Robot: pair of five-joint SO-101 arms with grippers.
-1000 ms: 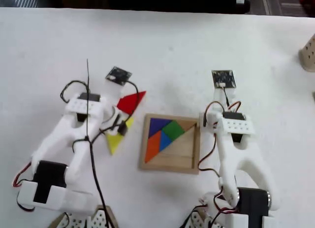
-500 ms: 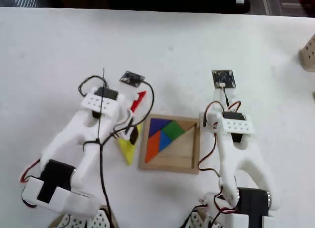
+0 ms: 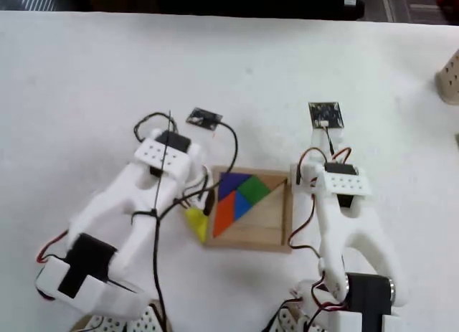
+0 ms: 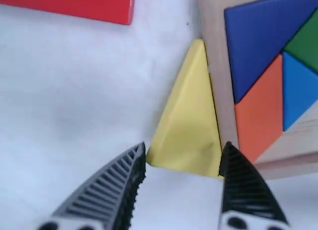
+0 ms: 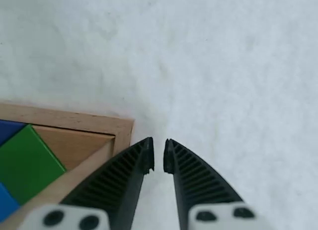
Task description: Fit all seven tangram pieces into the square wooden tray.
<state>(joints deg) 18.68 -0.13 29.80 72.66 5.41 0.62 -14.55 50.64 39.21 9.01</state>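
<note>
Against tray (image 4: 211,51): left tool (image 4: 184,158) grasps yellow triangle (image 4: 191,111), red piece (image 4: 69,4) near; right tool (image 5: 158,153) clenched.

From above my left arm (image 3: 122,196) covers most of the yellow triangle (image 3: 196,223), and my left wrist view's edges cut off the red piece (image 4: 67,4) and tray (image 4: 211,16).
</note>
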